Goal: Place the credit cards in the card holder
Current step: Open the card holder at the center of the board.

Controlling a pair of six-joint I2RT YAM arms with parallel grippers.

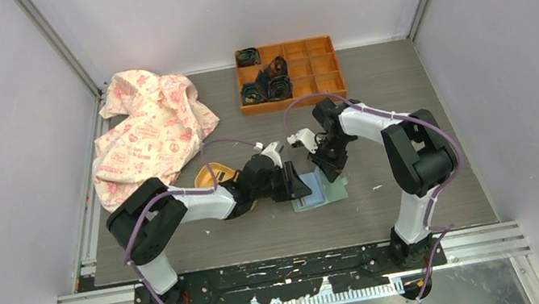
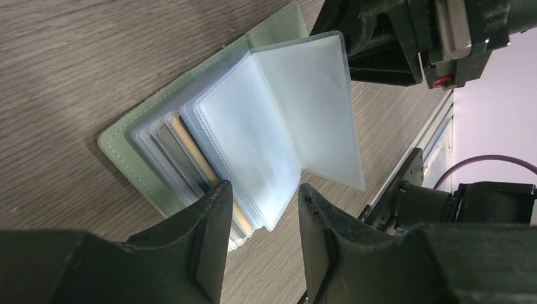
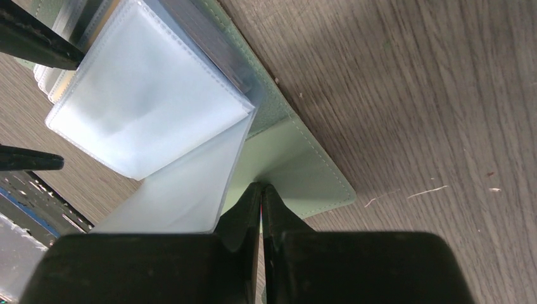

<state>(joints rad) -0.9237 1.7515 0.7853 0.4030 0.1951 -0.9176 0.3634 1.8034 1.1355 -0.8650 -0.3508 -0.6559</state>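
From above, the card holder [image 1: 320, 193] lies open on the desk [image 1: 402, 82] between the two arms, where each can reach it. The left wrist view shows the left hand [image 2: 263, 231] half-wide and empty, straddling the fanned clear sleeves [image 2: 253, 139], several of which hold credit cards [image 2: 201, 158]. The right wrist view shows the right hand [image 3: 261, 190] closed, its tips on the mint cover [image 3: 304, 171], seemingly to pin it flat.

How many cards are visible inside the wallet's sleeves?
2: an orange card, showing only its edge, and a grey card beside it, both in the open wallet under frosted sleeves, which may hide more.
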